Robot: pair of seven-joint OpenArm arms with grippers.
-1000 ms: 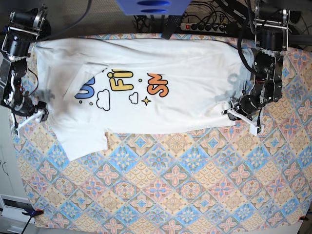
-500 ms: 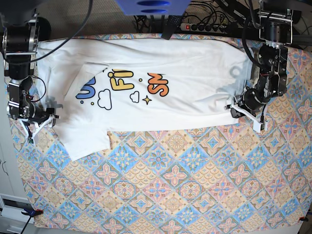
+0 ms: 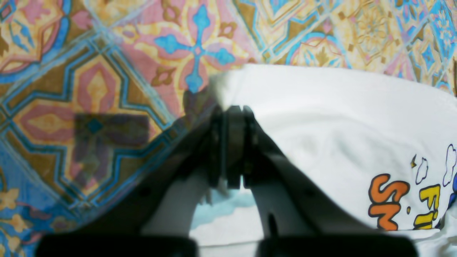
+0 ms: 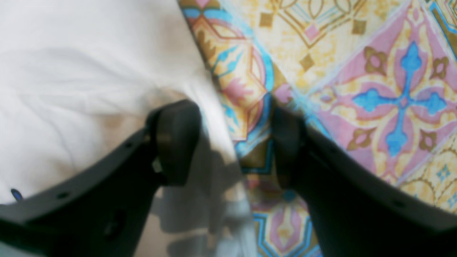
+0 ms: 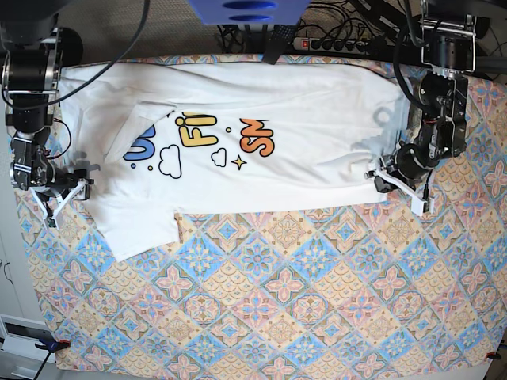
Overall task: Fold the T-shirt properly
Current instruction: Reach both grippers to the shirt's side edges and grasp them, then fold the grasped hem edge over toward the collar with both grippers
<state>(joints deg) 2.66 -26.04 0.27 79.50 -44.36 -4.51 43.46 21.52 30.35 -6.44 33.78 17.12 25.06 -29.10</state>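
The white T-shirt (image 5: 301, 178) lies sideways across the far half of the table, print up, with "FI" and "SM" readable and a flap folded over the blue word. My left gripper (image 5: 386, 180) sits at the shirt's lower right corner. In the left wrist view it (image 3: 232, 114) is shut, pinching the edge of the shirt (image 3: 321, 125). My right gripper (image 5: 67, 192) is at the shirt's left edge. In the right wrist view it (image 4: 232, 142) is open astride the shirt's edge (image 4: 71, 71), one finger (image 4: 175, 139) on fabric, the other (image 4: 289, 142) over the tablecloth.
A patterned tablecloth (image 5: 277, 301) covers the table. A power strip (image 5: 333, 43) and cables lie behind the far edge, beside a blue object (image 5: 247, 9). The short sleeve (image 5: 139, 229) hangs toward the near left.
My right gripper has lowered at the shirt's left edge. My left gripper has shifted slightly up along the shirt's right corner. The shirt's shape is almost unchanged.
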